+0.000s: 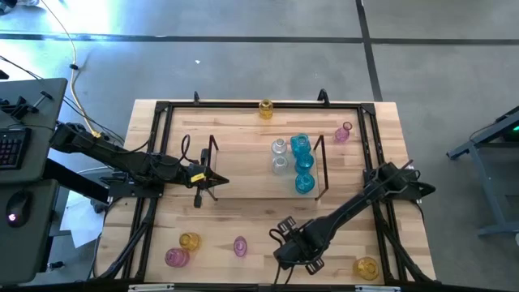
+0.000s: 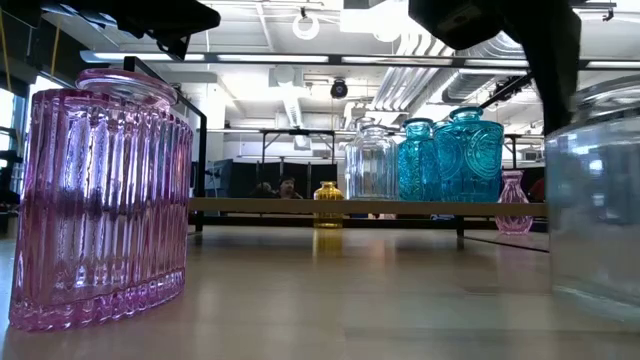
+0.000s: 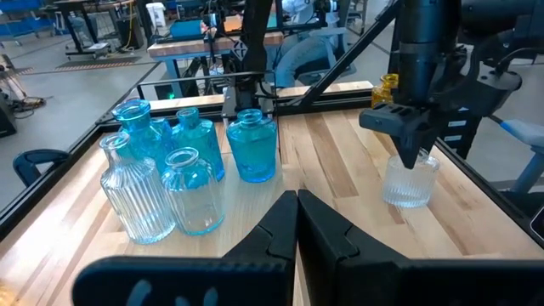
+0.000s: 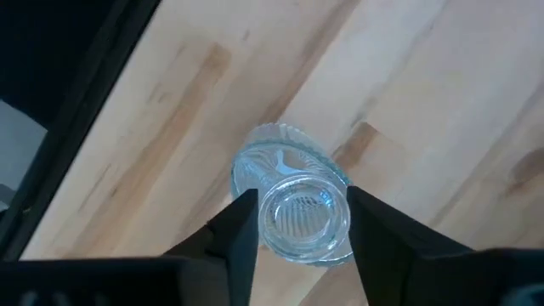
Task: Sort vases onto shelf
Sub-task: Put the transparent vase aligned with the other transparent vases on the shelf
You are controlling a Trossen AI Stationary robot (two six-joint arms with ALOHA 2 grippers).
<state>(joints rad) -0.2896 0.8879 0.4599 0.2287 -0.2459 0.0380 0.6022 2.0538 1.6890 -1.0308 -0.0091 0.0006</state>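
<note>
Clear vase [image 4: 302,212]: ribbed glass, light, slick, breakable; take at the neck.
My right claw [image 4: 297,223]: fingers either side of the neck; cannot tell whether they clamp it.

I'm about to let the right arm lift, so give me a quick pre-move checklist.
1. Right end effector straddles the clear vase neck: ok.
2. Fingers firmly clamped on the glass: cannot tell.
3. Clear vase upright on the table: ok.
4. Free room on the shelf beside the vases already standing there: ok.
5. Left end effector shut and parked at the shelf's left end, away from the pick: ok.
</note>
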